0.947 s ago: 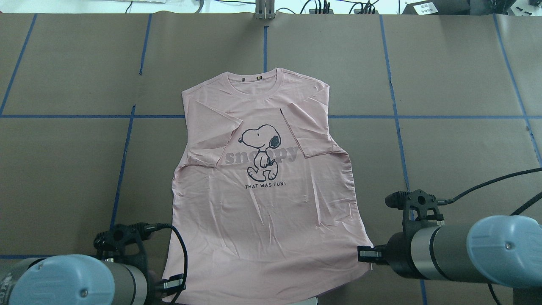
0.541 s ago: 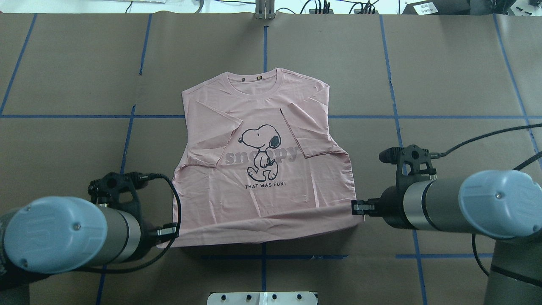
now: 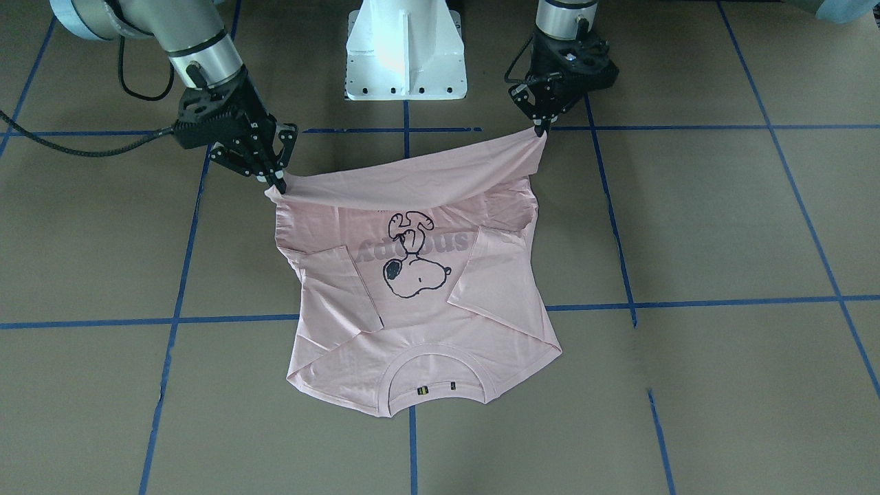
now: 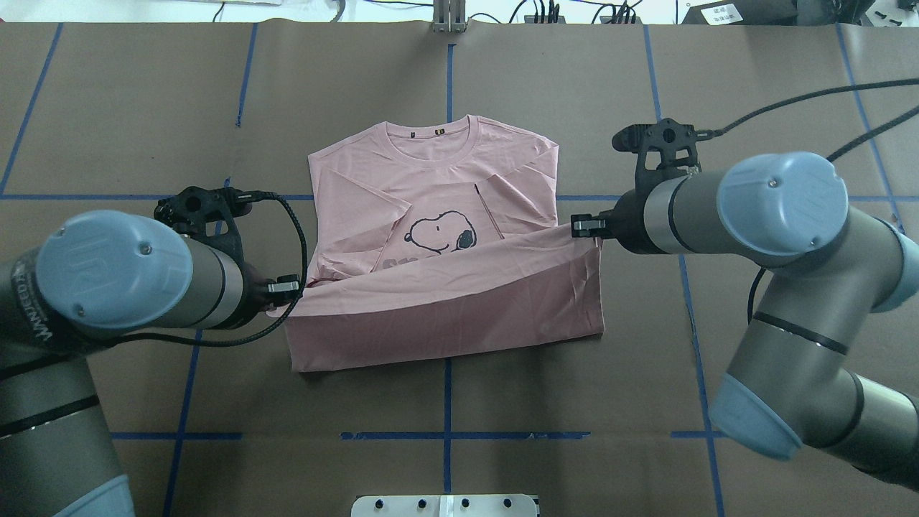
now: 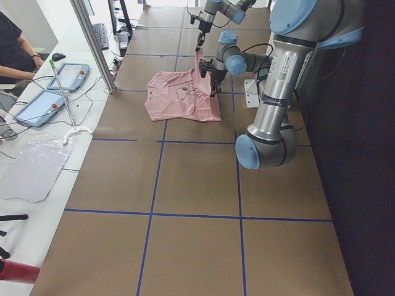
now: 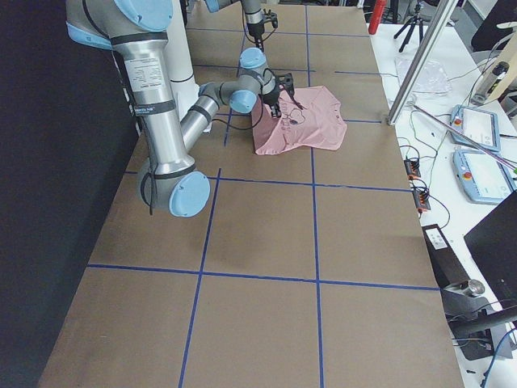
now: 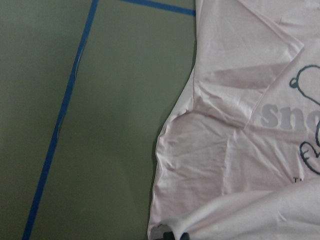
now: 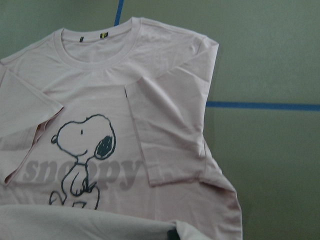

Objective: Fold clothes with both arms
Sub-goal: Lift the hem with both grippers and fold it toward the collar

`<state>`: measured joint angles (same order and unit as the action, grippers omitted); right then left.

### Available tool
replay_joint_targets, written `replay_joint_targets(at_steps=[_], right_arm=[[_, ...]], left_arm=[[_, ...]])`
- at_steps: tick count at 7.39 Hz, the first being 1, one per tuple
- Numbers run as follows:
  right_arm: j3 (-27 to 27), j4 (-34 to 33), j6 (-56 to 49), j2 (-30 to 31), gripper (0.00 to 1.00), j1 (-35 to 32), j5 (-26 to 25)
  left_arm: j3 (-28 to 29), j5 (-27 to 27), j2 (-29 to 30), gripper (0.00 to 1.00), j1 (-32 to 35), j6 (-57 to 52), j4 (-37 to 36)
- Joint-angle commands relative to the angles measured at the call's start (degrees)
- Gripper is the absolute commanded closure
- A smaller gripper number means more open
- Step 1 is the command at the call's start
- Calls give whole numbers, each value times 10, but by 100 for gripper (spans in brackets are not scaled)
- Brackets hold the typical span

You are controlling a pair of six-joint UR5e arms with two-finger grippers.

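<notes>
Over the brown table [image 4: 574,86], the left gripper [image 4: 287,289] and right gripper [image 4: 583,226] each pinch one hem corner of the pink T-shirt [image 4: 431,165], the raised hem crossing its cartoon dog [image 4: 441,233].

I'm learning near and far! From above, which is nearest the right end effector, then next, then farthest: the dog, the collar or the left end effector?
From the right end effector:
1. Dog, in the middle of the shirt.
2. Collar, at the shirt's far edge.
3. Left end effector, across the shirt.
</notes>
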<state>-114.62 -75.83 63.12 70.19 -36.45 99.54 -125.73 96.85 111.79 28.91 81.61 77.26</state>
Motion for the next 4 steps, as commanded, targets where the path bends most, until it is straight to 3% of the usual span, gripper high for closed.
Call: replay_joint_targets(at_steps=[1, 3, 4], right_arm=[[108, 1, -40, -60, 100, -55, 2], [241, 2, -66, -148, 100, -87, 6], [316, 41, -66, -194, 100, -93, 5]], left_arm=[[59, 1, 13, 100, 74, -67, 48], [200, 1, 51, 100, 119, -75, 168], [263, 1, 61, 100, 128, -75, 239]])
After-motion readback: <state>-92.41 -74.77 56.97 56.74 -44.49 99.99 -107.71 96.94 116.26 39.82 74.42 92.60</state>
